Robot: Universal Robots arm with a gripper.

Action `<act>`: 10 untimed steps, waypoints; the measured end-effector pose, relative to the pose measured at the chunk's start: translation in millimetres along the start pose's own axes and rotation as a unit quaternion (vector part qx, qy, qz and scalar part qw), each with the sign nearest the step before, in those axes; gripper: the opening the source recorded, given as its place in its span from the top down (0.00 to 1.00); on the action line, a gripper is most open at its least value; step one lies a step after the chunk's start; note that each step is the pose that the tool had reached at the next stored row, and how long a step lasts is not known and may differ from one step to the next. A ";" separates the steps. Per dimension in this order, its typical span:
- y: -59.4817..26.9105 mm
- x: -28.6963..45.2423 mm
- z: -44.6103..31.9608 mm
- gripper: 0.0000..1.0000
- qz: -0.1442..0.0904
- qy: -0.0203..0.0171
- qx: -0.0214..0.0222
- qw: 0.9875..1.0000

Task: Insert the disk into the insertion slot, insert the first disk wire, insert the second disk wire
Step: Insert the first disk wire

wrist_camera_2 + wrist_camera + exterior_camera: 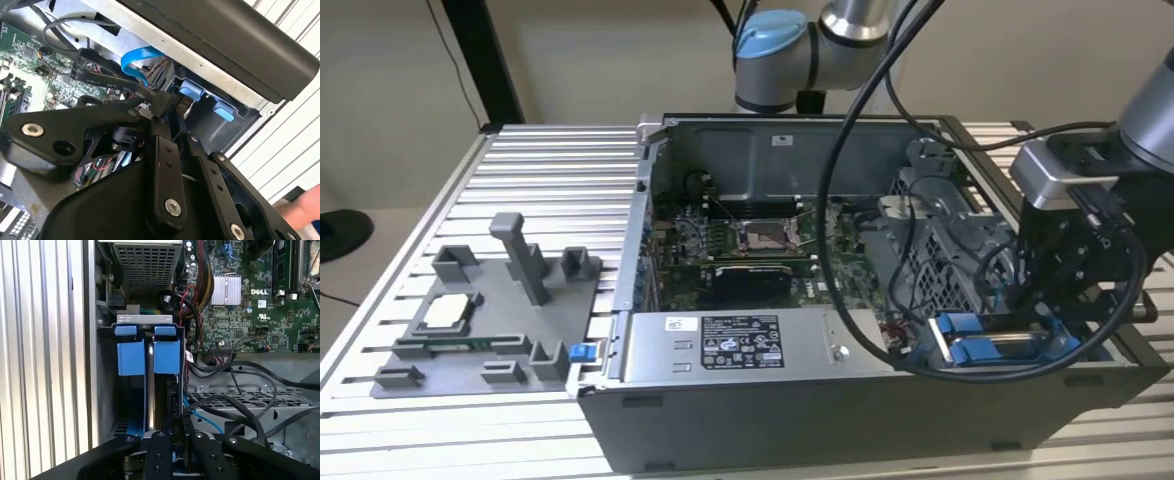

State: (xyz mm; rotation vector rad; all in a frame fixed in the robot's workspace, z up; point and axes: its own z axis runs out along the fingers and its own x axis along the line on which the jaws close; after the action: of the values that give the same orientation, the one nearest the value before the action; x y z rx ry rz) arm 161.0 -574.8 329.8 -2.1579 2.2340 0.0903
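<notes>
The disk sits on edge in the insertion slot (107, 390); its blue carrier tabs (165, 356) stick out of the grey bay, and a silver edge of the disk (150, 390) runs between them. In the exterior view the slot (994, 348) is at the case's front corner, on the exterior view's right. My gripper (171, 106) hangs right over the bay, shut on the black connector of a flat black disk wire (107, 82). A blue disk wire (139, 61) loops just behind it. In the first wrist view the gripper (175, 432) is over the disk's rear end.
The open computer case (761, 420) holds the motherboard (747, 245) and a silver power-supply box (734, 345). Loose black cables (240, 375) cross a perforated metal cage beside the bay. A grey fixture tray (480, 320) lies on the exterior view's left. A hand (300, 210) shows outside the case.
</notes>
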 end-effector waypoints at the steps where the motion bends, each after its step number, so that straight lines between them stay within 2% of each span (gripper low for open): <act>1: 0.0 0.1 1.2 1.00 0.000 0.000 0.000 1.000; 7: 0.1 0.1 1.9 1.00 0.000 -0.001 0.000 1.000; 8: 0.1 0.1 2.1 0.00 0.000 -0.001 0.000 1.000; 10: 0.1 0.2 3.4 0.00 0.000 -0.002 0.000 1.000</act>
State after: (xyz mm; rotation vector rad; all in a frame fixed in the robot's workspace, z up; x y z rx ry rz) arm 160.8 -574.8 326.4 -2.1554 2.2322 0.0952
